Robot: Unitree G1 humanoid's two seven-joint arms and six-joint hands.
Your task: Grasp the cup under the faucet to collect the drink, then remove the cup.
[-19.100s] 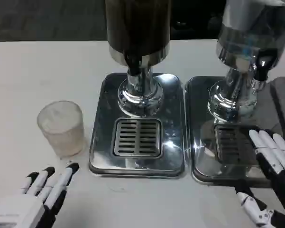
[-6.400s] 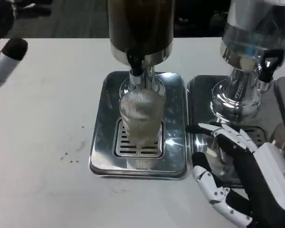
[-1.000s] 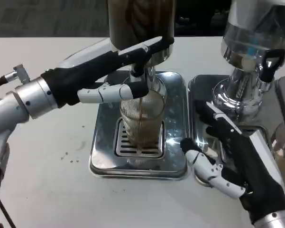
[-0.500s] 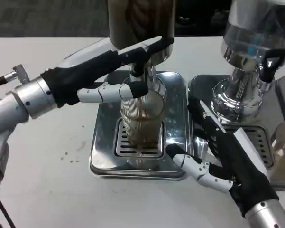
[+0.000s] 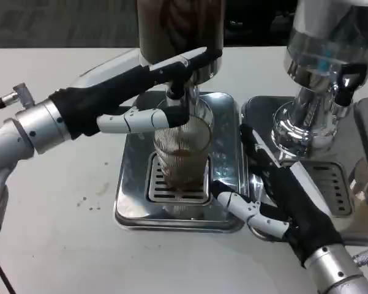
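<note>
I see the ribbed clear cup [image 5: 182,152] standing on the drip grate [image 5: 159,184] of the steel tray [image 5: 130,177], right under the faucet [image 5: 176,92], with brown drink filling its lower part. My left hand [image 5: 148,95] reaches across to the faucet, fingers on its lever, gripping nothing else. My right hand [image 5: 275,199] sits just beside the cup, fingers spread and empty.

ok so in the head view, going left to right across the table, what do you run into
Left forearm → left hand at the dark dispenser's tap → ribbed cup on the drip tray → right hand → clear dispenser.
</note>
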